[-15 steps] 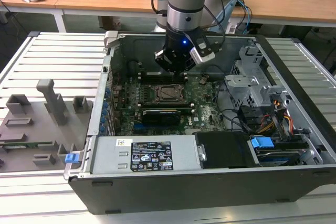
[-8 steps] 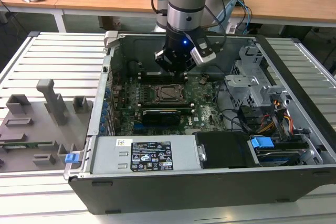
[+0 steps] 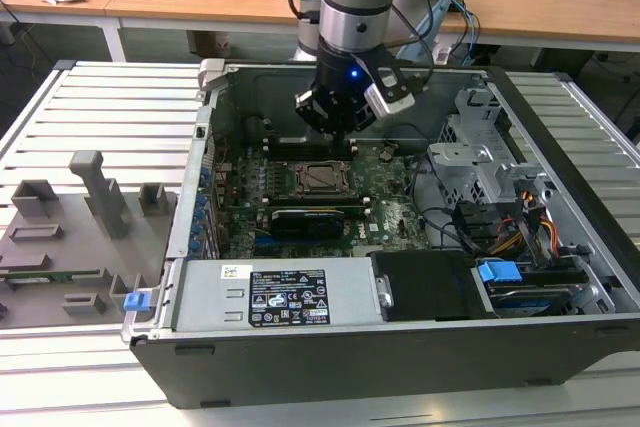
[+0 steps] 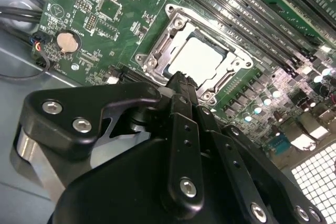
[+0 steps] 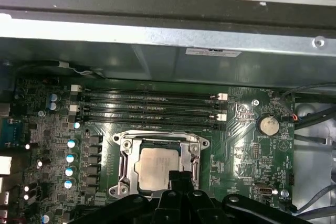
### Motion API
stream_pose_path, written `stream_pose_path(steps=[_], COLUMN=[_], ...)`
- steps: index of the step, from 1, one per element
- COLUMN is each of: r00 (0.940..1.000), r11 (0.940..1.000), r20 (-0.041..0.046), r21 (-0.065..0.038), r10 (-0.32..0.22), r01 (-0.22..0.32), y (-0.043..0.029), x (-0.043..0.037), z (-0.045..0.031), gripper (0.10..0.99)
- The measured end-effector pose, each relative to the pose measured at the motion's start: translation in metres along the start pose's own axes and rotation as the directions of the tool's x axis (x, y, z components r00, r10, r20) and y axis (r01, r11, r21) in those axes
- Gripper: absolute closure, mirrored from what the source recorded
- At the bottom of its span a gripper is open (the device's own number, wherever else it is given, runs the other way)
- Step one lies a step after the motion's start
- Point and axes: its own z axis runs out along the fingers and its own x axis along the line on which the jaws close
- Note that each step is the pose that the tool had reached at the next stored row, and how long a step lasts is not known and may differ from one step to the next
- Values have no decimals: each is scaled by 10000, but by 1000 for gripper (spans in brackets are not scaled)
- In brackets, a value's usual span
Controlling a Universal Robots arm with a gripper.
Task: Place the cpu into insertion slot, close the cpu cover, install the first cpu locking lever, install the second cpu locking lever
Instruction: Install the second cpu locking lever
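The cpu (image 4: 199, 59) (image 5: 156, 167), a pale silver square, lies flat in the insertion slot (image 5: 119, 140) on the green motherboard. The cpu cover (image 4: 157, 51) (image 5: 126, 163), a silver frame, lies down around the chip's edges. My gripper (image 4: 179, 80) (image 5: 181, 176) hangs just above the socket's near edge, its two black fingers pressed together, shut on nothing. In the exterior view the gripper (image 3: 338, 132) hovers over the back edge of the socket, with the cpu (image 3: 322, 178) in front of it inside the open computer case. I cannot tell how the locking levers stand.
Memory slots (image 5: 152, 109) run along both sides of the socket. A black graphics card (image 3: 305, 219) stands in front of it. The power supply (image 3: 285, 297), a drive cage (image 3: 480, 152) and cables (image 3: 520, 227) fill the case. Grey fixtures (image 3: 90, 197) sit at the exterior view's left.
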Motion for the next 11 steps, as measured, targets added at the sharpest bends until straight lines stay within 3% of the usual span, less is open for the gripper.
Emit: stream_pose_path(steps=[7,11], r00=[10000,10000], r11=[10000,10000], r20=[0,-2], r21=[0,-6], r10=[0,-2], r01=[0,2], y=[-46,-57], x=[3,2], z=[-4,-55], gripper=[980,980])
